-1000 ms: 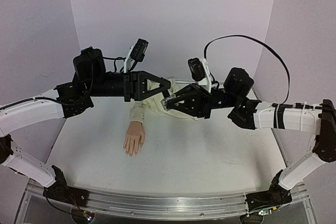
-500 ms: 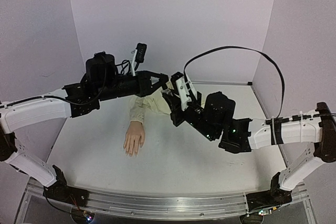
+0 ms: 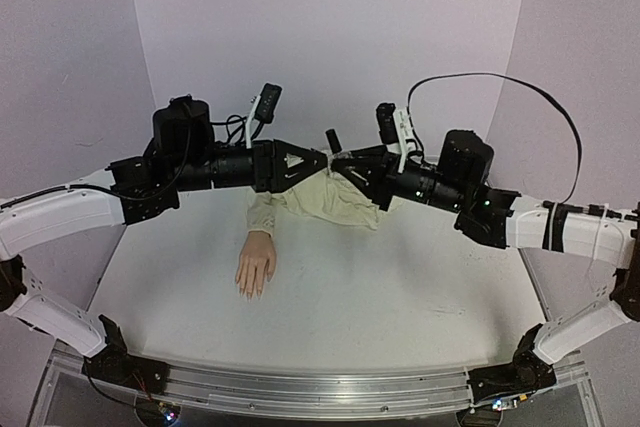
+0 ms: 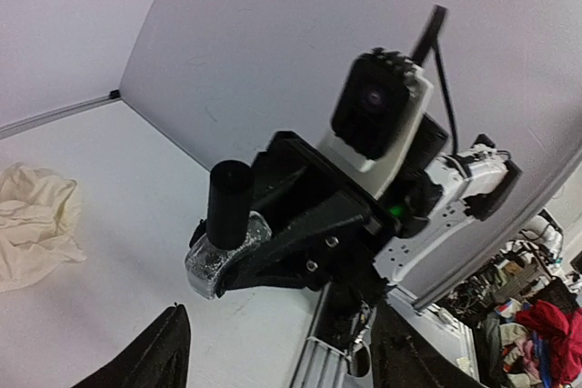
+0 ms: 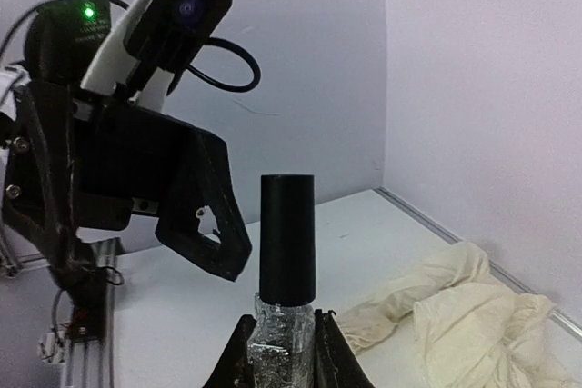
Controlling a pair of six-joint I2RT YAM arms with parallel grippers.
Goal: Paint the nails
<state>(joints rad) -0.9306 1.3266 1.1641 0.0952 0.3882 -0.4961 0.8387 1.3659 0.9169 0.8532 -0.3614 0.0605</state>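
Top external view: white table [image 3: 420, 287] closed in by pale lilac walls [image 3: 330, 37] at the back and on both sides; a metal rail [image 3: 320, 394] runs along the near edge at the bottom of the frame. Broad bare tabletop in the lower centre and lower right. Both arms reach in from the sides and meet high up in mid-frame, above the back part of the table.

Mannequin hand [image 3: 256, 263] lies flat left of centre, fingers pointing toward the bottom of the frame, well apart from both grippers. The nails [image 3: 250, 290] sit at its fingertips and are too small to make out. Cream sleeve [image 3: 330, 202] trails from the wrist up and to the right, crumpled beneath the two grippers.

Right gripper [image 3: 347, 163]: closed tight on the polish bottle [image 3: 333, 142]. Right wrist view shows its fingers [image 5: 238, 356] pressing either side of the clear glass body, with the tall black cap [image 5: 286, 238] upright and free above them.

Left gripper [image 3: 318, 159]: just beside the bottle in the top view, tips toward it. Left wrist view shows its fingers [image 4: 168, 352] spread wide at the lower edge of the frame, nothing between them, with the bottle ahead of them and not touched
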